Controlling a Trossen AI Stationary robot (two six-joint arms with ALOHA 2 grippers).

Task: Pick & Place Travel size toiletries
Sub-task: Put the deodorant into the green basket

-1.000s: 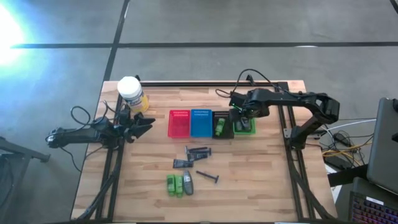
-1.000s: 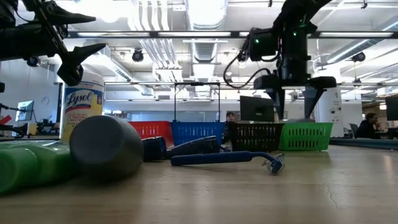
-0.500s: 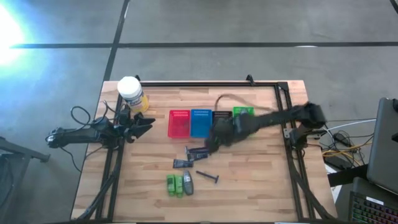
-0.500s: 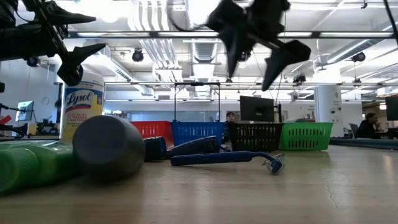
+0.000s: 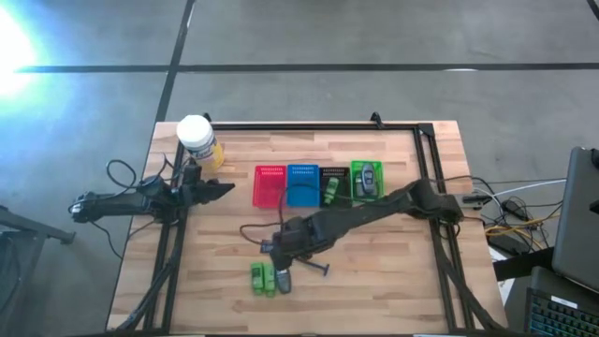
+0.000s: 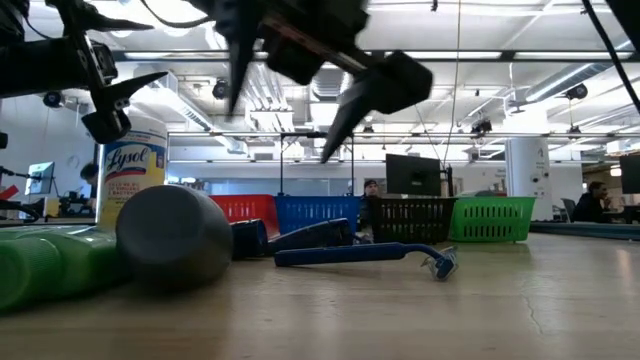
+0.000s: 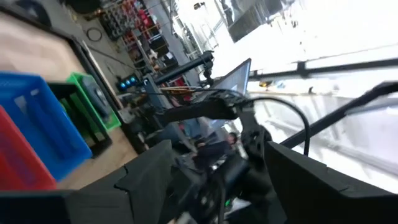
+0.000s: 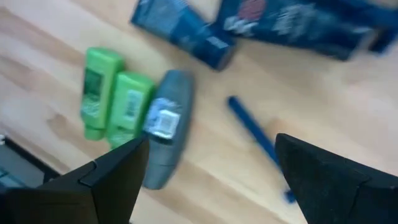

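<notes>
Several travel toiletries lie on the table near its near edge: two green packets (image 5: 261, 278) (image 8: 111, 106), a grey bottle (image 5: 283, 277) (image 8: 163, 135), a thin blue razor (image 5: 314, 267) (image 8: 257, 143) and dark tubes (image 8: 186, 32). My right gripper (image 5: 278, 250) (image 8: 211, 186) (image 6: 300, 100) hovers open above them, touching nothing. A green packet lies in the black basket (image 5: 332, 187), a grey item in the green basket (image 5: 367, 180). My left gripper (image 5: 221, 188) (image 6: 115, 70) waits open, raised near the table's left edge.
Red (image 5: 269, 185) and blue (image 5: 302, 184) baskets stand in a row with the black and green ones mid-table. A white-lidded yellow jar (image 5: 197, 140) (image 6: 130, 170) stands at the far left corner. Bare wood lies to the right of the toiletries.
My right gripper has swung from above the green basket toward the table's near left, across the baskets, and now hangs over the toiletries on the table. It has stayed open. The toiletries on the table have not moved.
</notes>
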